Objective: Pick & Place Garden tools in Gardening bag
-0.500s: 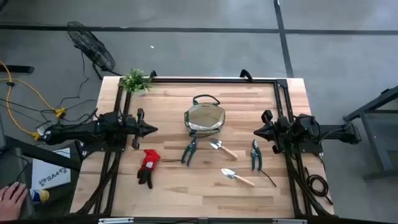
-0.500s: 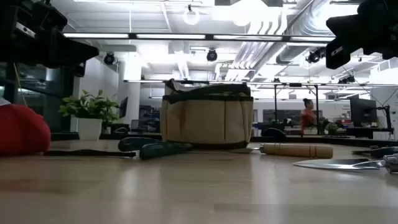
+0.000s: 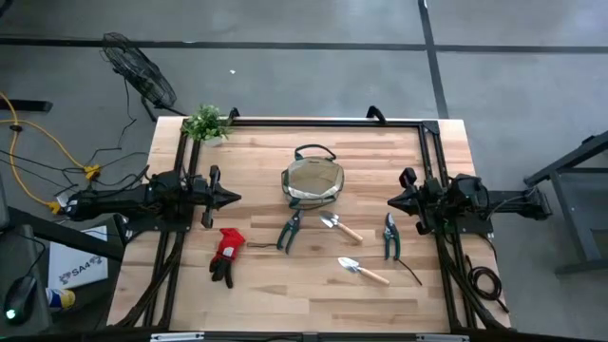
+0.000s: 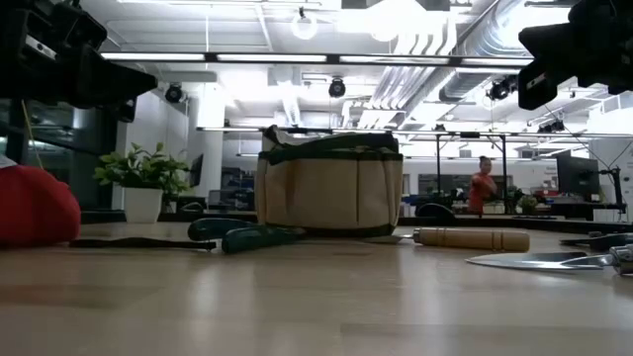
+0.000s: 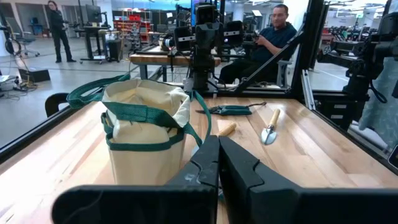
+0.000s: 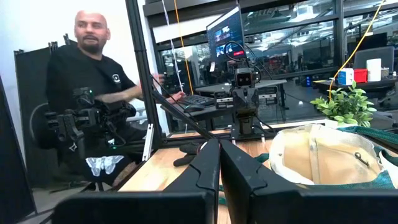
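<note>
The tan bag (image 3: 312, 182) with green trim stands open at the table's middle, toward the far side; it also shows in the left wrist view (image 5: 146, 134). On the table near it lie two green-handled shears (image 3: 290, 229) (image 3: 389, 236), two wooden-handled trowels (image 3: 340, 228) (image 3: 362, 271) and the red-and-black glove pair (image 3: 226, 252). My left gripper (image 3: 236, 199) hovers left of the bag, shut and empty, pointing right. My right gripper (image 3: 391, 200) hovers right of the bag, shut and empty, pointing left.
A small potted plant (image 3: 206, 123) stands at the far left corner. Black frame rails (image 3: 427, 152) run along the table's left, right and far sides. Bare wood lies along the near edge (image 3: 285, 304). A person sits beyond the table behind each arm.
</note>
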